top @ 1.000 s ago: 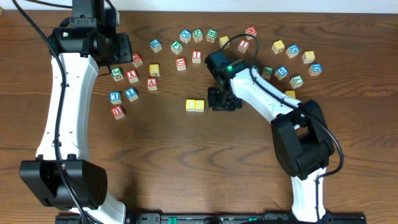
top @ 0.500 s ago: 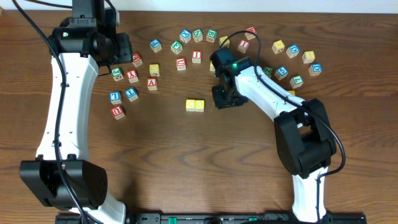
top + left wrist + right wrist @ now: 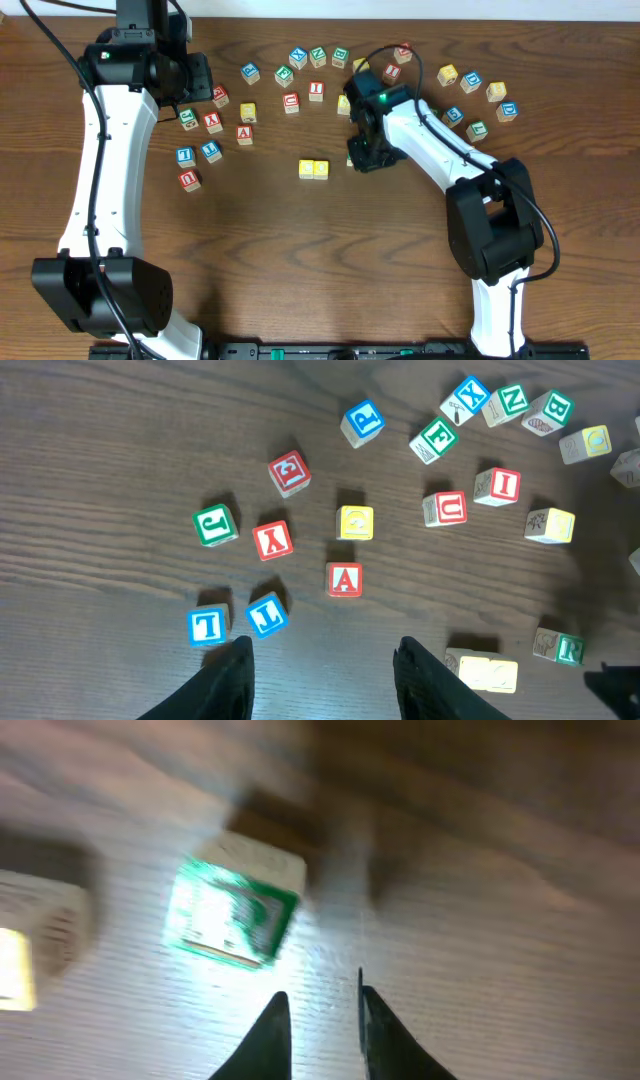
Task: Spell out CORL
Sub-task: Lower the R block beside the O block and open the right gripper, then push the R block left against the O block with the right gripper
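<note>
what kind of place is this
Probably a robotics lab bench: a left arm and right arm mounted at a wooden table, with toy letter blocks scattered across it.

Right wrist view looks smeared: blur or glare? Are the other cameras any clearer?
Right wrist: motion blur throughout, and glare off the table washes out the green block, letter unreadable. Left wrist: sharp, evenly lit, block letters such as the red A read fine. Overhead: sharp, no glare.
</note>
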